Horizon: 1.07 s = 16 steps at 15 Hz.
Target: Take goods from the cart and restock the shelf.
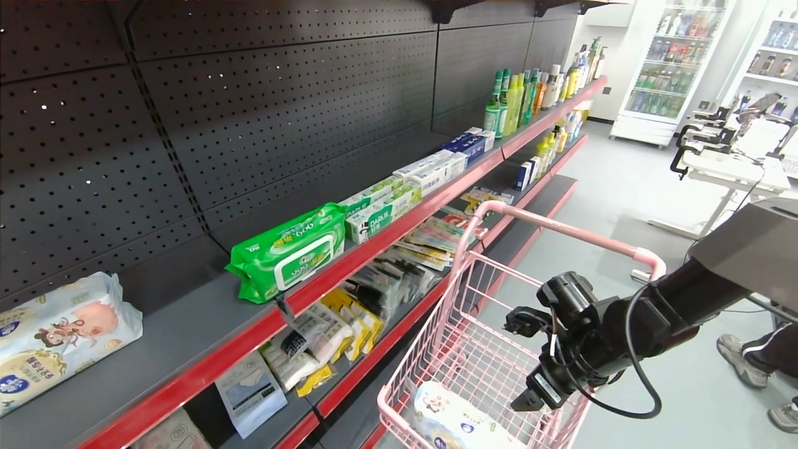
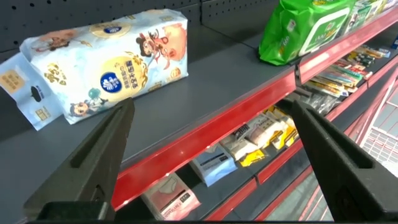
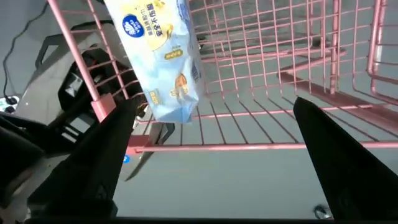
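While my right gripper (image 3: 211, 165) hangs spread and empty over the cart (image 1: 564, 232), the blue pack (image 3: 163, 59) lies below and ahead, seemingly lengthwise toward its jaws.

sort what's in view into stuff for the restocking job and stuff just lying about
Job:
cart
pack in cart
shelf
pack on shelf
right claw, open over the cart

Lying about:
green wipes
toothpaste boxes
bottles
fridge
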Motion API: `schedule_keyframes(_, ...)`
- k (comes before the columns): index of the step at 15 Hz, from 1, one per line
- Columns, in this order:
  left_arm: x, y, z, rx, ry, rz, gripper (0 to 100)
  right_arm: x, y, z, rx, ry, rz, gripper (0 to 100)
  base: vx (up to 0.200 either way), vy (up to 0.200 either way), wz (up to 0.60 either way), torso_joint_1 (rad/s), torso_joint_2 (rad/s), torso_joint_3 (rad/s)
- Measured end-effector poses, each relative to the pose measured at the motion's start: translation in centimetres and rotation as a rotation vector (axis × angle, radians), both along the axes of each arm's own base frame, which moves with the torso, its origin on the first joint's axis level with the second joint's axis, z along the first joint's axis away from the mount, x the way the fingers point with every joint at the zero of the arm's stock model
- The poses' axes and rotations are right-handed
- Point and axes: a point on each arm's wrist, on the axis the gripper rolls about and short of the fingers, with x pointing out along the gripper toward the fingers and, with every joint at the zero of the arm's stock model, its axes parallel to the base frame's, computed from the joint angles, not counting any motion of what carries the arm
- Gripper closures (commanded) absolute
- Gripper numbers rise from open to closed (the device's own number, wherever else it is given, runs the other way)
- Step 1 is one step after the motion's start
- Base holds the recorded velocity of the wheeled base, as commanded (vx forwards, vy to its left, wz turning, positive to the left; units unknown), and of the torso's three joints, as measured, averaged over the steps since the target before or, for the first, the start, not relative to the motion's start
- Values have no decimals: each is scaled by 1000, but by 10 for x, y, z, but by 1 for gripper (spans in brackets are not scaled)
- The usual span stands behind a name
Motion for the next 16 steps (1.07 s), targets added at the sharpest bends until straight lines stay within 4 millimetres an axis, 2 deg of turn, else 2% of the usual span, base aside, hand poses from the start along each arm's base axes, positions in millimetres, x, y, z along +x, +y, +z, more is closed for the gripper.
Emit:
schedule_keyframes(3,0,0,0,0,0,0,0,1,14,-13,0,-14,44,0,0,0,0,-149,339,185)
schedule_keyframes(7,0,0,0,0,0,0,0,-6,28,-21,-16,2,119,0,0,0,0,-148,344,187)
schedule_keyframes(16,0,0,0,0,0,0,0,-13,29,-27,-35,19,177,0,0,0,0,-141,349,201)
